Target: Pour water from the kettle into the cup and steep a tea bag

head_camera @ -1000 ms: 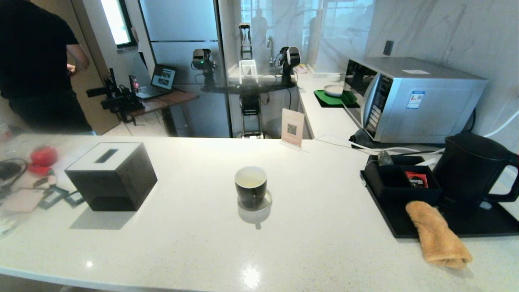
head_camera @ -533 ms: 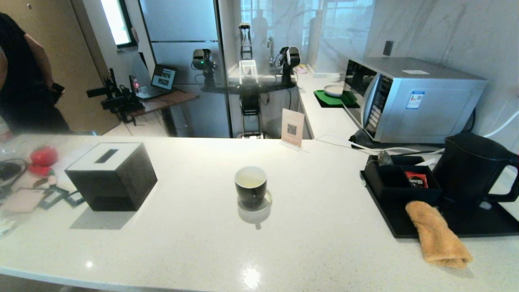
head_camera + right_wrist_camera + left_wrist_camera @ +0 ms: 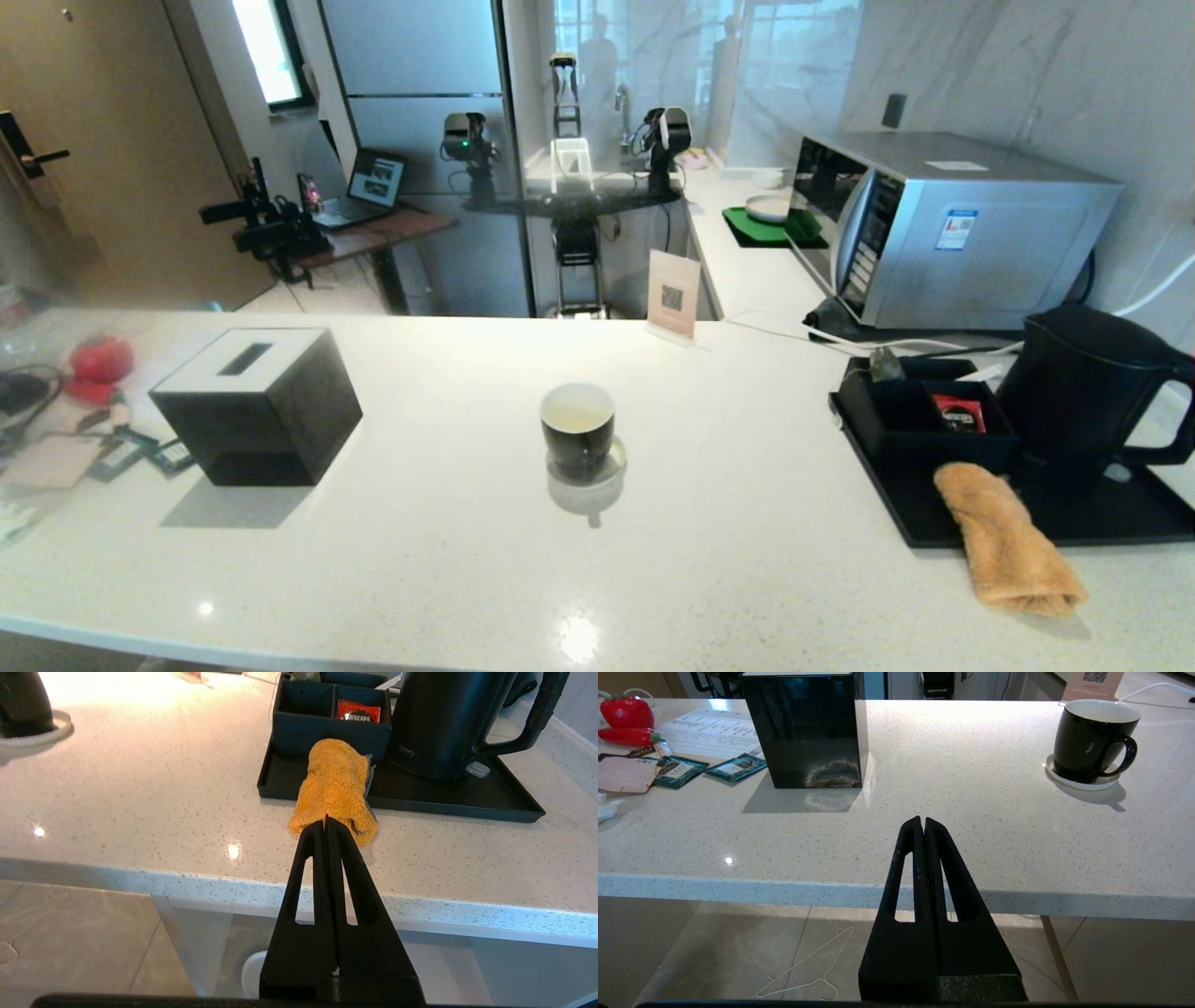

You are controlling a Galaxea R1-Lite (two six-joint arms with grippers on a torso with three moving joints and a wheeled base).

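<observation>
Both arms parked low, off the near edge of the white counter (image 3: 728, 560); neither shows in the head view.

Left gripper (image 3: 923, 820): fingers pressed together, nothing between them, tips level with the counter's front edge. Ahead of it and off to one side, well apart, the cup (image 3: 1092, 737), black outside and white inside, standing upright on a pale coaster (image 3: 1080, 778). The left wrist view shows a loop handle on it. From the head view a pale liquid sits low in the cup (image 3: 578, 425), possibly the water; glare makes it hard to be sure. Ahead of the left gripper on the other side, a black square-topped box (image 3: 805, 728), and beyond that a few teal sachets (image 3: 735, 766) and a red pepper-shaped item (image 3: 627, 711).

Right gripper (image 3: 326, 820): fingers closed flat against each other, empty, also short of the counter edge. Directly ahead and near, an orange folded cloth (image 3: 335, 791) lying half on a black tray (image 3: 509, 809), half on the counter. Behind the cloth, a divided black organiser (image 3: 327, 728) with a red printed packet (image 3: 359, 713) in one compartment. Beside the organiser, on the same tray, the kettle (image 3: 444, 718), upright, handle turned away from the organiser.

Tea bag (image 3: 885, 366): a small grey-green shape at the organiser's far corner, well beyond the right gripper.
</observation>
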